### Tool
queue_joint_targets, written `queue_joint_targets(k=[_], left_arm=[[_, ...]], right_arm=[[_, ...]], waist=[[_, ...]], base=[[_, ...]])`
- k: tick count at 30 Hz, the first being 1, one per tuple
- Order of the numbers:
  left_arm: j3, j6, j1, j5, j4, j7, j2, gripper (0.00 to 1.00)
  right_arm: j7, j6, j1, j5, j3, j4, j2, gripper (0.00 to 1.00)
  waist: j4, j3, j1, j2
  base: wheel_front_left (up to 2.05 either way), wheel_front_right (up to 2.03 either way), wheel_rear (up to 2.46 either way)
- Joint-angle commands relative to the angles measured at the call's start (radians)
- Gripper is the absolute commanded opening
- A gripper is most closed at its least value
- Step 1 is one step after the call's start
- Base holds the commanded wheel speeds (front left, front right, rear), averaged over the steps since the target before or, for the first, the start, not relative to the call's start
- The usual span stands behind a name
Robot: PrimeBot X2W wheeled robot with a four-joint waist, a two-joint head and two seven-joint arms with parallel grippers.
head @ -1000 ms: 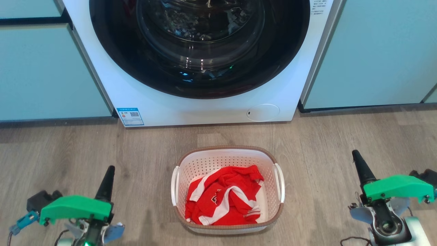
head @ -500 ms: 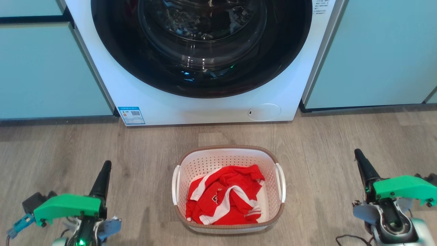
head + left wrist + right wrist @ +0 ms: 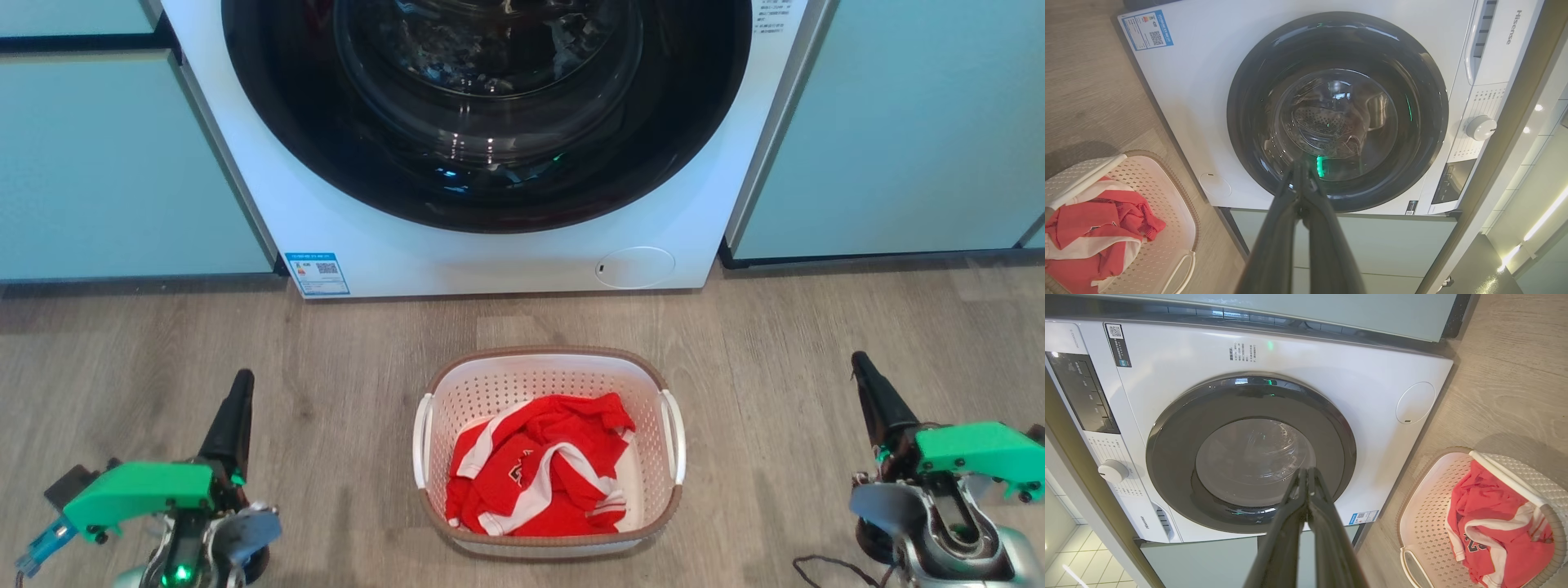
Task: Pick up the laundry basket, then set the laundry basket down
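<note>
Flanking the laundry basket on the floor, we hold our left gripper and right gripper pinched together, empty, clear of the handles.

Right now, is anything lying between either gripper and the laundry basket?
Nothing visible does. Plain wood floor separates the left gripper from the laundry basket on one side and the right gripper from it on the other; both grippers are shut.

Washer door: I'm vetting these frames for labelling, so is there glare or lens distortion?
Head view: sharp, with small bright reflections on the door glass; left wrist view: green glints on that glass; right wrist view: the glass looks washed pale, and the washer front has bowed edges.
</note>
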Motion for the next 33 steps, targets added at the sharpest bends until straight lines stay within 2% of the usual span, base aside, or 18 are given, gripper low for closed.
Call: queue_joint_targets(k=[1, 5, 33], left_arm=[[0.045, -0.014, -0.057, -0.031, -0.027, 0.013, 0.005, 0.0], [0.06, -0.025, -0.06, -0.07, -0.024, 0.023, -0.002, 0.0], [0.065, -0.025, -0.061, -0.066, -0.024, 0.027, -0.006, 0.0]], right_arm=[[0.011, -0.002, -0.014, 0.038, 0.012, -0.042, -0.006, 0.0], [0.02, -0.002, -0.013, 0.083, 0.006, -0.045, -0.005, 0.0], [0.02, -0.002, -0.013, 0.083, 0.006, -0.045, -0.005, 0.0]], waist=[[0.001, 0.0, 0.0, 0.0], [0.002, 0.001, 0.0, 0.0], [0.002, 0.001, 0.0, 0.0]], base=[[0.0, 0.0, 0.0], [0.0, 0.0, 0.0], [0.0, 0.0, 0.0]])
